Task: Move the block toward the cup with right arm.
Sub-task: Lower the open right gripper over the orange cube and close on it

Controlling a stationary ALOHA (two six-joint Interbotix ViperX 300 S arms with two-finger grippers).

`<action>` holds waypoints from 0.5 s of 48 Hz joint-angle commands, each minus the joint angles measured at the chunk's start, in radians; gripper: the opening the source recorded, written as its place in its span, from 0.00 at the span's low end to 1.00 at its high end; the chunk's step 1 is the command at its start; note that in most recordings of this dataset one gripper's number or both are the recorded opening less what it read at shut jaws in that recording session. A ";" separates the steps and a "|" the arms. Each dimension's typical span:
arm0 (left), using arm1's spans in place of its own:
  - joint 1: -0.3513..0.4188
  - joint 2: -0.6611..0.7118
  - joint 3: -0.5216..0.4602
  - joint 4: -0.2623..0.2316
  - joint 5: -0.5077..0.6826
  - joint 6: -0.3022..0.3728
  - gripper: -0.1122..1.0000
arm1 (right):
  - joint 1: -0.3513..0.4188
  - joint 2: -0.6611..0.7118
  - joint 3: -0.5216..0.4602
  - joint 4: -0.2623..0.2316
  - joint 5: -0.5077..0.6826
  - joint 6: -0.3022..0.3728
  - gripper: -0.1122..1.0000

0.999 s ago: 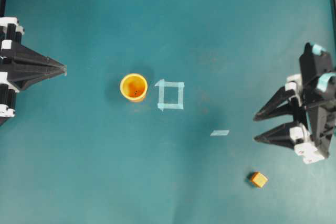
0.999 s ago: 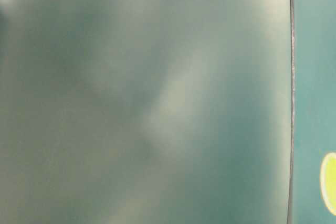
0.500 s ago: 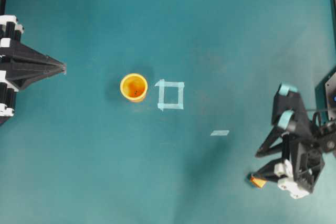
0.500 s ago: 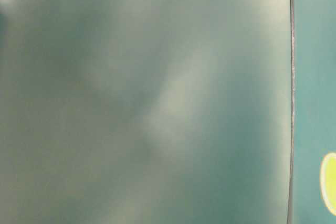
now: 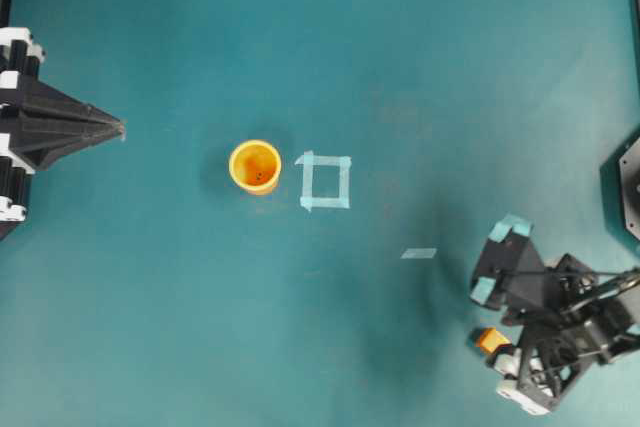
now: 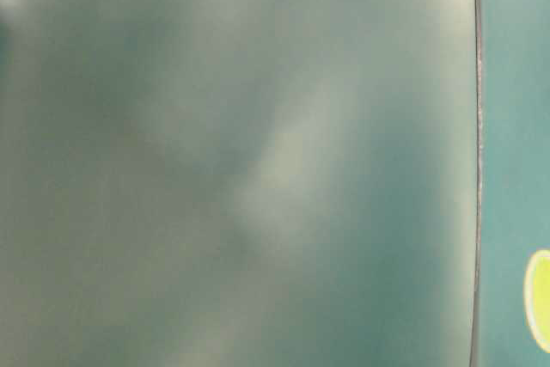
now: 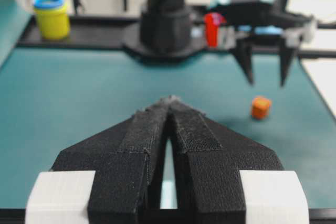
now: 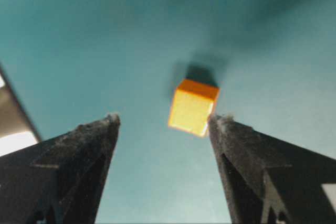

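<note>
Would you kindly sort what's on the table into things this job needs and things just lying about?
Needed: block, cup, right hand, open above the block.
Lying about: tape square, tape strip, idle left hand.

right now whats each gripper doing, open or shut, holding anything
Left gripper: shut, holding nothing.
Right gripper: open, holding nothing; the block sits on the mat just ahead of its fingertips.
</note>
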 commanded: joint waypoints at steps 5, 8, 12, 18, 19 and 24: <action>0.000 0.002 -0.029 0.003 0.000 -0.002 0.10 | 0.014 0.055 -0.037 -0.032 0.009 0.035 0.70; 0.002 0.002 -0.031 0.002 0.000 -0.002 0.10 | 0.021 0.074 -0.035 -0.043 0.011 0.057 0.70; 0.000 0.002 -0.029 0.002 0.002 -0.002 0.10 | 0.031 0.094 -0.029 -0.066 0.014 0.097 0.70; 0.000 0.000 -0.031 0.002 0.002 -0.002 0.10 | 0.044 0.106 -0.012 -0.115 0.017 0.170 0.70; 0.002 0.000 -0.029 0.002 0.002 -0.002 0.10 | 0.048 0.107 -0.009 -0.120 0.017 0.184 0.70; 0.002 -0.002 -0.031 0.003 0.002 -0.002 0.10 | 0.058 0.109 0.009 -0.163 0.009 0.255 0.70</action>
